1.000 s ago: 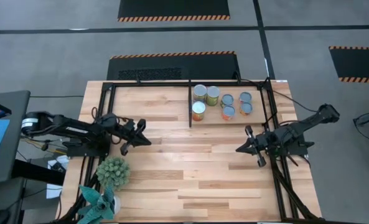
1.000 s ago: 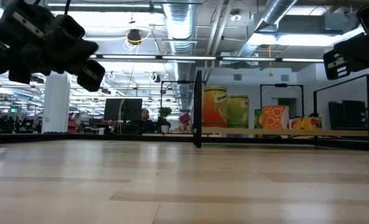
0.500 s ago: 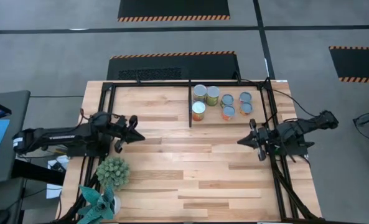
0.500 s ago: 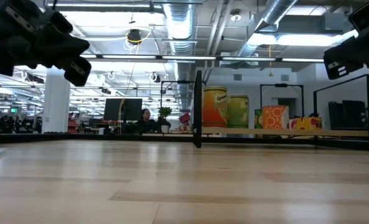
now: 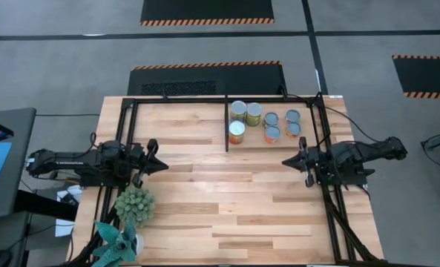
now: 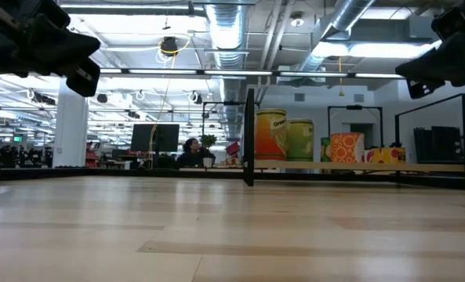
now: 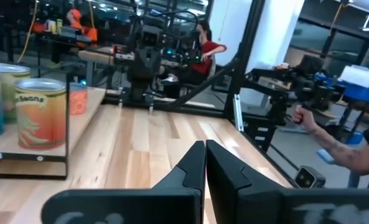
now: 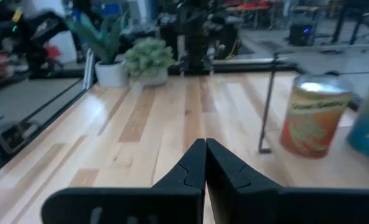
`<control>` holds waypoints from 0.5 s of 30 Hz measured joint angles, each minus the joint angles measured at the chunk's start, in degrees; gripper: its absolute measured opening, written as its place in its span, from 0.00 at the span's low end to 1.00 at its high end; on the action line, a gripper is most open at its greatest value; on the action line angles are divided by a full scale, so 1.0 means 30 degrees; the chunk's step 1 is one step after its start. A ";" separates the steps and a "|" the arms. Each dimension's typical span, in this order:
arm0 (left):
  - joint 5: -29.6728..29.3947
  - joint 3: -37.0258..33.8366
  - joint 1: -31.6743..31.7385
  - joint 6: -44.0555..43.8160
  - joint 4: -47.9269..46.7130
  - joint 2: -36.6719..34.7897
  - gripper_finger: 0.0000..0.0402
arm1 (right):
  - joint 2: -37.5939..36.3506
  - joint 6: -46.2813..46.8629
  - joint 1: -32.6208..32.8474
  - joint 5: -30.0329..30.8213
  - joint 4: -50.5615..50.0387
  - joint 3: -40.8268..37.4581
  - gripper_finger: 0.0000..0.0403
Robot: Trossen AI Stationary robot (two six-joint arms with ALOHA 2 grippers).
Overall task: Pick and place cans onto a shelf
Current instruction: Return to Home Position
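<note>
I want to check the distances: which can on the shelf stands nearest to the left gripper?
The orange-labelled can beside the divider bar, in the front row. The other six stand behind it or farther along, away from the left gripper.

Shelf (image 5: 175, 99) runs along the table (image 5: 227, 222) far edge, divider bar (image 5: 226, 122) at mid-span. All seven cans (image 5: 237, 132) sit in the compartment right of the divider: three just beside the bar, four in a two-by-two block to their right. Left gripper (image 5: 154, 157) is near the left edge, right gripper (image 5: 290, 162) near the right edge, both before the shelf. Bushy plant (image 5: 136, 205) and leafy plant (image 5: 116, 239) sit at the near-left corner, bushy one behind.
</note>
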 joint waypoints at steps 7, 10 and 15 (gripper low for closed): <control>-0.2881 -0.0015 -0.2251 0.0073 -0.1698 -0.1562 0.00 | 0.0000 0.0005 -0.1353 -0.0898 -0.1038 0.1235 0.07; -0.3866 -0.0015 -0.3216 0.0660 -0.2098 -0.2037 0.00 | 0.0000 0.0002 -0.1679 -0.1086 -0.1531 0.1550 0.07; -0.5574 -0.0022 -0.4566 0.1591 -0.2358 -0.2284 0.00 | 0.0000 0.0386 -0.1955 -0.1084 -0.1417 0.1125 0.08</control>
